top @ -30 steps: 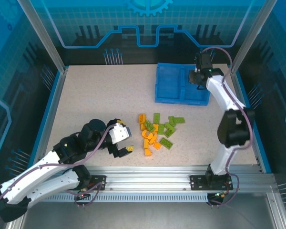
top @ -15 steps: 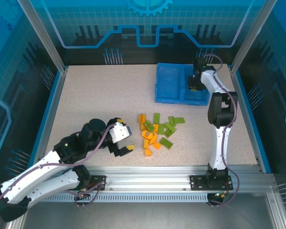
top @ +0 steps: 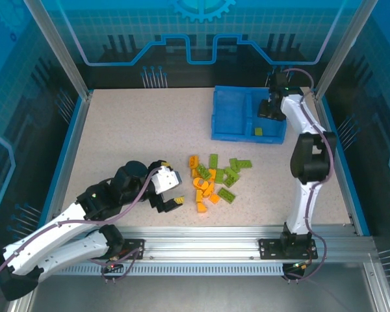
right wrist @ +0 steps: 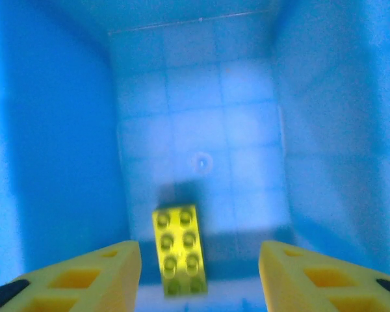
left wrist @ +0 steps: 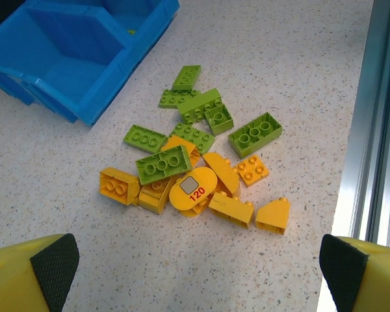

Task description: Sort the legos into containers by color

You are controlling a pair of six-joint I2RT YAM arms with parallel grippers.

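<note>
As right claw gapes empty, green brick beneath, left claw wide.

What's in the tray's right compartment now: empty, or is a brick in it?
Not empty: one lime-green brick sits in the right compartment, studs up, free of the open right gripper.

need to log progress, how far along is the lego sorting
Barely started. Done: one green brick lies in the blue tray's right compartment, below the open right gripper. In hand: nothing; the left gripper is open beside the pile. Left: that mixed orange-and-green pile on the table.
</note>
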